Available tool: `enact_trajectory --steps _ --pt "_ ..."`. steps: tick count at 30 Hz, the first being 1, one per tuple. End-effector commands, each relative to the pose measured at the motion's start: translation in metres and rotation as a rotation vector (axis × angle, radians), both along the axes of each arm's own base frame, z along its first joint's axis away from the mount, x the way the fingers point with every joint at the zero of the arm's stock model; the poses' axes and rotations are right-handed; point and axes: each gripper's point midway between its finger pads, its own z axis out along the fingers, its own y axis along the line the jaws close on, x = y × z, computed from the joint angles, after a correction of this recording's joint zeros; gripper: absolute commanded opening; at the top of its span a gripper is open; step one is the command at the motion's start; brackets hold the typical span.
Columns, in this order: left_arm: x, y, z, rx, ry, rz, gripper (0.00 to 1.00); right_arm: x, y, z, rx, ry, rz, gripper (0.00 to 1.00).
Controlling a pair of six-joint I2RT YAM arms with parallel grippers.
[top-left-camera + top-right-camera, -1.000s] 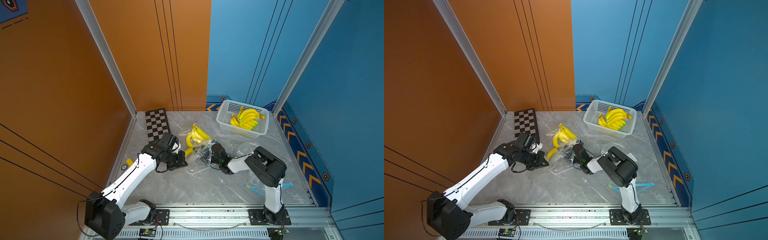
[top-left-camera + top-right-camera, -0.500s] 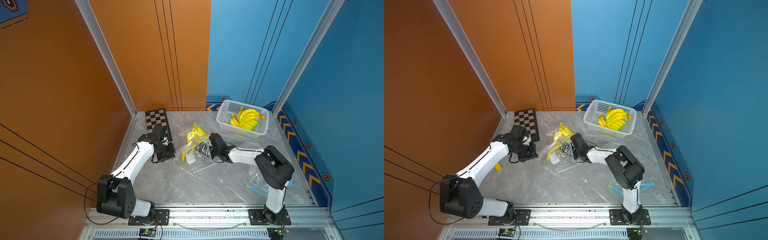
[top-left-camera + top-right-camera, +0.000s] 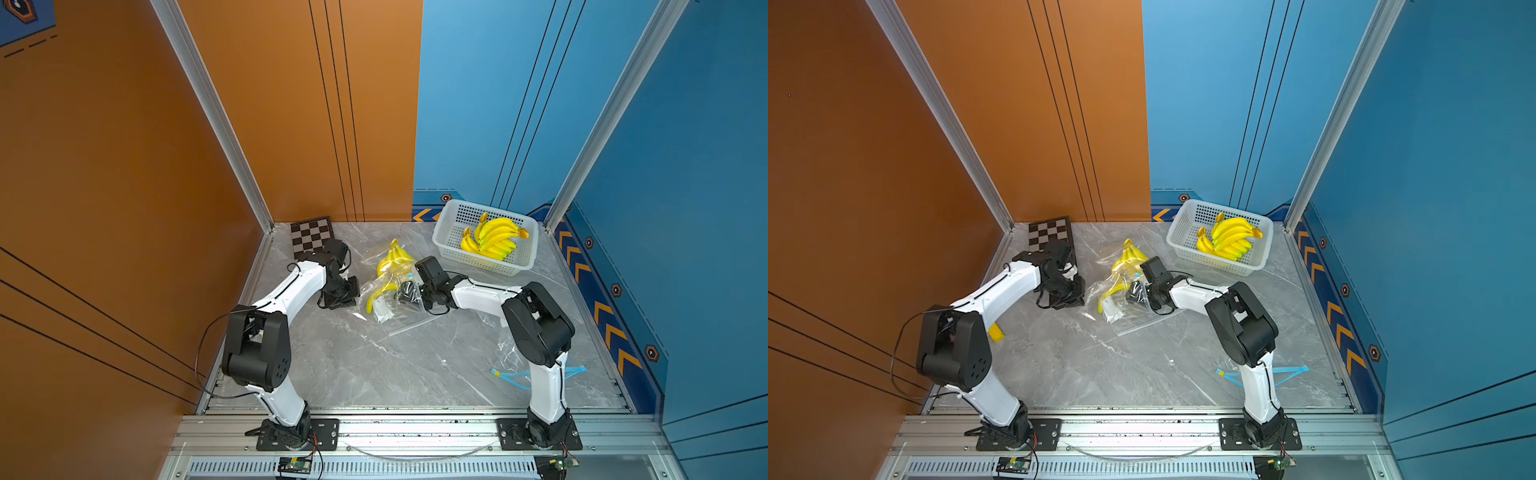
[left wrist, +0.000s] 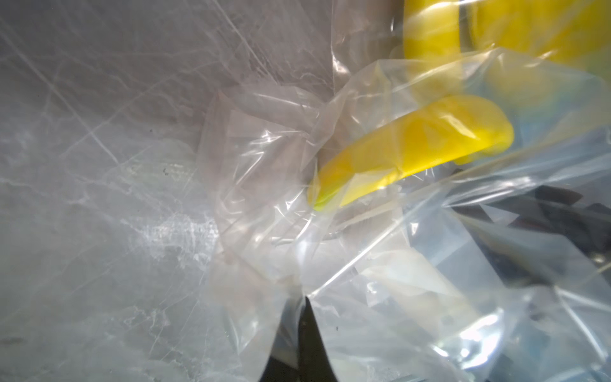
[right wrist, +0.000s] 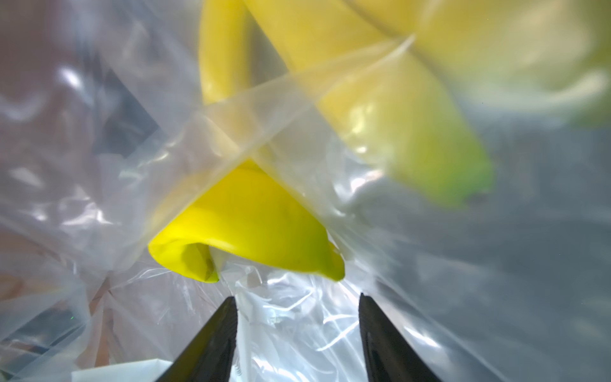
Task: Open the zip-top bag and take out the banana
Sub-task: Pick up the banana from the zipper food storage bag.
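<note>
Well, bag (image 3: 395,316): slippery film, my left pincer (image 4: 302,304) pinches it
banana (image 5: 251,228): likely light, smooth, bruisable; my right pincer (image 5: 297,296) spread, grip mid-body

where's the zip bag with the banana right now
In both top views the zip-top bag lies crumpled on the marble table, between the left hand and right hand, near the white basket.

My grey marble surface (image 3: 374,365), checkerboard (image 3: 309,235) flat in its far left corner, white basket (image 3: 451,224) of bananas (image 3: 494,239) far right, clear zip-top bag (image 3: 399,316) with banana bunch (image 3: 395,259) mid-surface, second bag (image 3: 509,376) by my right arm, yellow block (image 3: 995,332) by my left.
</note>
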Motion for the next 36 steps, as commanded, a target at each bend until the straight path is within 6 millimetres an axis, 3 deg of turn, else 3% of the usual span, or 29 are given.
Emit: enact_trajectory --steps 1,6,7,8,10,11,14,15,21,26,36 --pt "0.011 -0.001 -0.015 0.063 0.017 -0.06 0.0 0.0 -0.004 -0.009 -0.05 0.017 0.049 0.58" --pt "0.032 -0.016 -0.032 0.078 0.03 -0.111 0.0 0.014 -0.007 0.001 -0.034 -0.009 0.043 0.58" --pt "0.037 -0.018 -0.032 0.082 0.024 -0.113 0.18 0.014 -0.008 -0.011 -0.041 0.015 0.045 0.58" --pt "0.042 -0.019 -0.03 0.083 0.014 -0.111 0.41 0.015 -0.008 -0.011 -0.04 0.019 0.052 0.58" --pt "0.054 -0.021 -0.02 0.089 -0.027 -0.107 0.7 0.014 -0.01 -0.012 -0.038 0.038 0.053 0.59" --pt "0.061 -0.026 -0.013 0.073 -0.058 -0.115 0.78 0.013 -0.01 -0.013 -0.031 0.048 0.055 0.58" --pt "0.079 -0.043 -0.004 0.033 -0.101 -0.152 0.82 0.009 -0.01 -0.017 -0.023 0.071 0.062 0.59" --pt "0.084 -0.05 -0.006 0.019 -0.102 -0.168 0.94 0.009 -0.01 -0.019 -0.018 0.08 0.064 0.58" --pt "0.092 -0.09 -0.038 0.004 -0.075 -0.295 0.95 0.01 -0.014 -0.019 0.007 0.104 0.062 0.58" --pt "0.088 -0.112 -0.052 -0.062 -0.051 -0.348 0.88 0.013 -0.018 -0.017 0.036 0.126 0.054 0.58" --pt "0.065 -0.132 -0.06 -0.261 0.031 -0.359 0.34 0.007 -0.03 -0.015 0.025 0.11 0.063 0.61"
